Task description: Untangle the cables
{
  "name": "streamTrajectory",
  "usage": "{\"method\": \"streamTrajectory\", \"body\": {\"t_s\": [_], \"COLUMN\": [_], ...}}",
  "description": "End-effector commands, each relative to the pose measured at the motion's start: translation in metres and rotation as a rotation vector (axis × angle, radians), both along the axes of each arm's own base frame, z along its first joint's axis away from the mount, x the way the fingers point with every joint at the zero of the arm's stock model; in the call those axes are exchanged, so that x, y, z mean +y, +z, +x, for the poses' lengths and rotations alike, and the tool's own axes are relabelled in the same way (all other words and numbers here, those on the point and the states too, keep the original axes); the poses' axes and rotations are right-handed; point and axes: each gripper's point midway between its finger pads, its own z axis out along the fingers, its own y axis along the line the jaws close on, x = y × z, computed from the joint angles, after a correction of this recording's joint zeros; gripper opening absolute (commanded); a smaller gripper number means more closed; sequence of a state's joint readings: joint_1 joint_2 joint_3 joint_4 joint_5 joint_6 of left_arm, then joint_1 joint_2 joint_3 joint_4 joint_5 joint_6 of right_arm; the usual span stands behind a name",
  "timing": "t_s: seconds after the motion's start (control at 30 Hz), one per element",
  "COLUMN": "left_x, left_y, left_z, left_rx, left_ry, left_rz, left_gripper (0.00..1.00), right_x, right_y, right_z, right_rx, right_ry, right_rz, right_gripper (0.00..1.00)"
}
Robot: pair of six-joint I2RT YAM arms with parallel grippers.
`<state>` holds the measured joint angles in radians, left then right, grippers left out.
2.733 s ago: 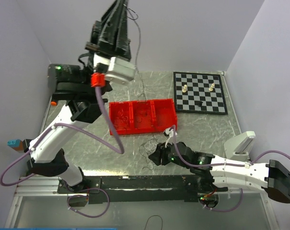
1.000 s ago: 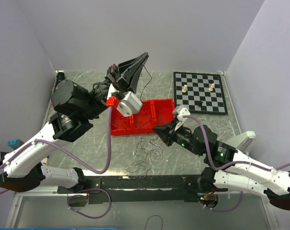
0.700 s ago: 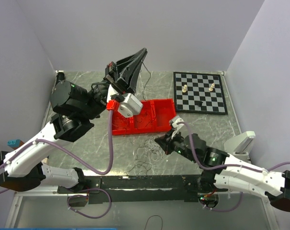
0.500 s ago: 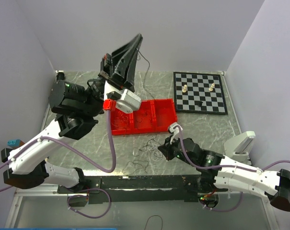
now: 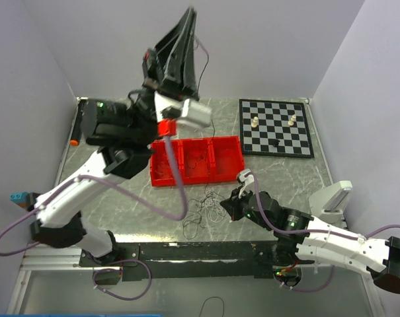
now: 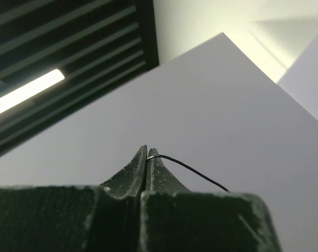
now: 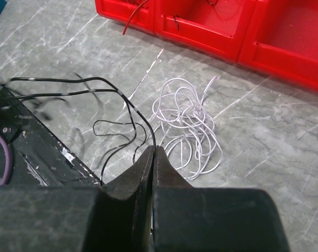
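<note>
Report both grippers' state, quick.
Left gripper: closed on a hair-thin black wire.
Right gripper: closed on a thin black wire strand.

The left gripper (image 6: 147,153) pinches a thin black wire (image 6: 193,170) against a pale wall (image 6: 211,105).
</note>
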<state>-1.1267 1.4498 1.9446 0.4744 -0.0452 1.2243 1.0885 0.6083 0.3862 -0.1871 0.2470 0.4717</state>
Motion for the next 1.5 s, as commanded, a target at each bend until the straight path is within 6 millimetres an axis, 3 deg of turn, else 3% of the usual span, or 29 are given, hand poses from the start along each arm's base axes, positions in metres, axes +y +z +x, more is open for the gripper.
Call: {"method": "streamTrajectory", "body": {"t_s": [0.0, 0.03, 0.1, 0.23, 0.33, 0.43, 0.57, 0.67, 0.97, 1.03, 1.13, 1.33, 1.47], "left_x": [0.031, 0.048, 0.05, 0.061, 0.071, 0.084, 0.105, 0.135, 0.239, 0.254, 0.259, 0.31, 0.35], "left_y": [0.061, 0.079, 0.089, 0.091, 0.09, 0.093, 0.098, 0.105, 0.111, 0.105, 0.091, 0.107, 0.103], "left_z": [-0.021, -0.03, -0.038, -0.052, -0.048, -0.046, -0.047, -0.053, -0.078, -0.078, -0.075, -0.107, -0.144], "left_rx": [-0.183, -0.217, -0.283, -0.37, -0.357, -0.374, -0.41, -0.438, -0.405, -0.346, -0.311, -0.292, -0.293], "left_ry": [0.123, 0.14, 0.166, 0.202, 0.235, 0.283, 0.375, 0.452, 0.669, 0.69, 0.748, 0.867, 0.924], "left_rz": [-0.143, -0.193, -0.203, -0.208, -0.249, -0.282, -0.298, -0.313, -0.357, -0.358, -0.311, -0.425, -0.454], "left_gripper": [0.01, 0.01, 0.01, 0.01, 0.01, 0.01, 0.01, 0.01, 0.02, 0.02, 0.02, 0.02, 0.02], "right_x": [-0.004, -0.006, -0.01, -0.016, -0.028, -0.046, -0.062, -0.075, -0.082, -0.08, -0.084, -0.092, -0.091], "right_y": [0.0, -0.004, -0.01, -0.028, -0.046, -0.073, -0.087, -0.085, -0.097, -0.099, -0.102, -0.112, -0.115], "right_z": [0.001, -0.001, -0.004, -0.016, -0.021, -0.028, -0.028, -0.021, -0.02, -0.022, -0.024, -0.028, -0.03], "right_rx": [0.011, 0.025, 0.059, 0.149, 0.239, 0.351, 0.422, 0.418, 0.446, 0.456, 0.466, 0.493, 0.513], "right_ry": [-0.03, -0.033, -0.05, -0.072, -0.146, -0.246, -0.379, -0.485, -0.573, -0.566, -0.587, -0.632, -0.638], "right_rz": [0.022, 0.017, 0.027, 0.05, 0.019, -0.088, -0.2, -0.232, -0.213, -0.195, -0.187, -0.178, -0.167], "right_gripper": [0.0, 0.0, 0.0, 0.0, 0.0, 0.0, 0.0, 0.0, 0.0, 0.0, 0.0, 0.0, 0.0]}}
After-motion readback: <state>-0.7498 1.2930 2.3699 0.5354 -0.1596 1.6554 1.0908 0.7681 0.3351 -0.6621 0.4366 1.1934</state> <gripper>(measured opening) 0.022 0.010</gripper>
